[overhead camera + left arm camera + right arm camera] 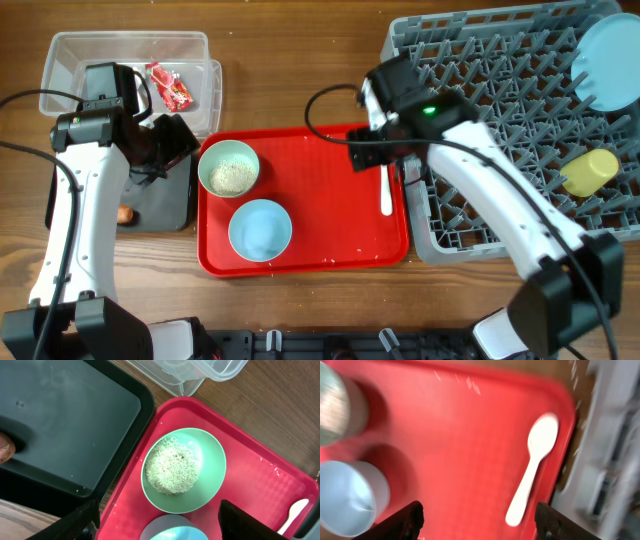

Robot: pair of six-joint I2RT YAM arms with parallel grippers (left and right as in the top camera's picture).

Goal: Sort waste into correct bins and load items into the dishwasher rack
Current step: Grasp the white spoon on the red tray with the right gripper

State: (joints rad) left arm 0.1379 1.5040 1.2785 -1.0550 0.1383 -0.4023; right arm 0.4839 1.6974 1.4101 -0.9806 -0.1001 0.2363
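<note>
The pale green bowl [229,167] holds white rice crumbs [172,465] and stands on the red tray [320,230] beside the light blue bowl [260,229]. The white spoon [386,190] lies at the tray's right edge. My left gripper [160,525] is open and empty over the tray's left edge, near the green bowl [183,470]. My right gripper [477,520] is open and empty above the tray, left of the spoon [532,467]. The blue plate [610,62] and yellow cup [590,172] sit in the grey rack [500,80]. The red wrapper [168,88] lies in the clear tub [125,60]. The sausage piece [125,214] lies in the black bin [160,200]. No napkin shows.
The rack's left wall stands close against the red tray's right edge. The black bin [65,420] touches the tray's left edge, and the clear tub [200,372] lies just behind both. The left arm covers part of the tub and the bin.
</note>
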